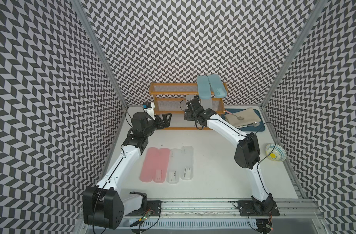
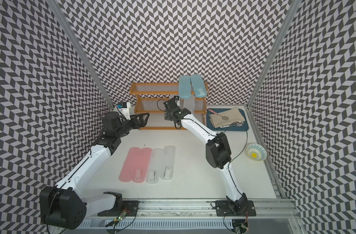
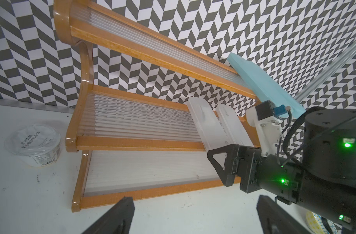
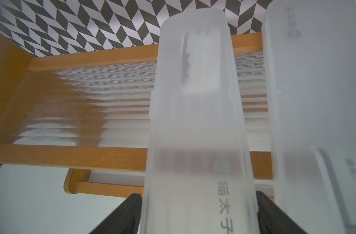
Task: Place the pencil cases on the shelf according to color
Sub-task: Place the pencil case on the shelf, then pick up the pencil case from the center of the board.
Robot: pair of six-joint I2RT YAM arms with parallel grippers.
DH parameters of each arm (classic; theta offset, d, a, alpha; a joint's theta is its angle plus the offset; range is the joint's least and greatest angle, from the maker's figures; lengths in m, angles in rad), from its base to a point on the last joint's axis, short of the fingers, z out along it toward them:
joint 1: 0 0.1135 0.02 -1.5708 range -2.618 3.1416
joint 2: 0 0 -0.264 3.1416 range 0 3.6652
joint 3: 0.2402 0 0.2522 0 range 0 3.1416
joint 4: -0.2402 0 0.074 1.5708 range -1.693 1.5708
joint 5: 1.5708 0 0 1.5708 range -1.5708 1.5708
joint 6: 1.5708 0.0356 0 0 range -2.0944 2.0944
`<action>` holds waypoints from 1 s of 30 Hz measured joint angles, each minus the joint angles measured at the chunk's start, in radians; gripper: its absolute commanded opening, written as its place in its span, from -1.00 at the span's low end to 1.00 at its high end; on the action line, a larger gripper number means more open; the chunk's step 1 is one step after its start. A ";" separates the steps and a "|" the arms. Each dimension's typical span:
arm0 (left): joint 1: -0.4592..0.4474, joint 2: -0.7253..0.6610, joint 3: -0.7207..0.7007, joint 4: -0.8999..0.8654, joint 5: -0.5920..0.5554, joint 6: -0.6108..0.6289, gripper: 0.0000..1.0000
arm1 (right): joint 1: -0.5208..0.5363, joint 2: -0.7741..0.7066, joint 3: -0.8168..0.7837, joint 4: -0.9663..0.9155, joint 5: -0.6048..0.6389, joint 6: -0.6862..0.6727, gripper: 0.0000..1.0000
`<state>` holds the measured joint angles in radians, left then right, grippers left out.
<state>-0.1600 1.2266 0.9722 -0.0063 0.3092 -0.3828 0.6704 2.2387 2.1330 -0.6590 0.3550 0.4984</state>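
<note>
Frosted case lay on the shelf.
Its length ran front-to-back; right gripper straddled it, grip unclear; left gripper gaped wide.

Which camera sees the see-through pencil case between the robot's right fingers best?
The right wrist view: the clear case fills the picture, on the shelf, inside the right gripper. The left wrist view shows it from the side; in both top views the right arm mostly hides it.
</note>
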 measured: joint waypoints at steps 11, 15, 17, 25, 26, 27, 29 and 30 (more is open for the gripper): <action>0.000 -0.023 0.000 0.000 -0.014 0.019 0.99 | 0.027 -0.089 -0.040 0.000 -0.011 -0.002 0.79; 0.000 -0.032 -0.003 0.011 -0.013 0.026 0.99 | 0.036 -0.155 -0.094 0.004 -0.010 -0.001 0.77; 0.000 -0.035 -0.006 0.014 -0.013 0.027 0.99 | 0.039 -0.185 -0.127 0.006 -0.010 0.001 0.73; 0.004 -0.035 -0.006 0.014 -0.012 0.026 0.99 | 0.045 -0.306 -0.338 0.024 -0.040 0.001 0.31; 0.004 -0.035 -0.006 0.014 -0.012 0.026 0.99 | 0.048 -0.321 -0.375 0.038 -0.048 -0.001 0.30; 0.004 -0.035 -0.006 0.014 -0.012 0.026 0.99 | 0.051 -0.333 -0.409 0.053 -0.058 -0.005 0.29; 0.004 -0.035 -0.007 0.014 -0.012 0.026 0.99 | 0.055 -0.338 -0.454 0.086 -0.077 -0.007 0.26; 0.004 -0.035 -0.007 0.016 -0.011 0.026 0.99 | 0.056 -0.337 -0.472 0.108 -0.086 -0.009 0.24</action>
<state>-0.1562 1.1919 0.9649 0.0093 0.2977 -0.3565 0.7265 1.9015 1.6611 -0.5514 0.2691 0.4892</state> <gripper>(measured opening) 0.993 0.634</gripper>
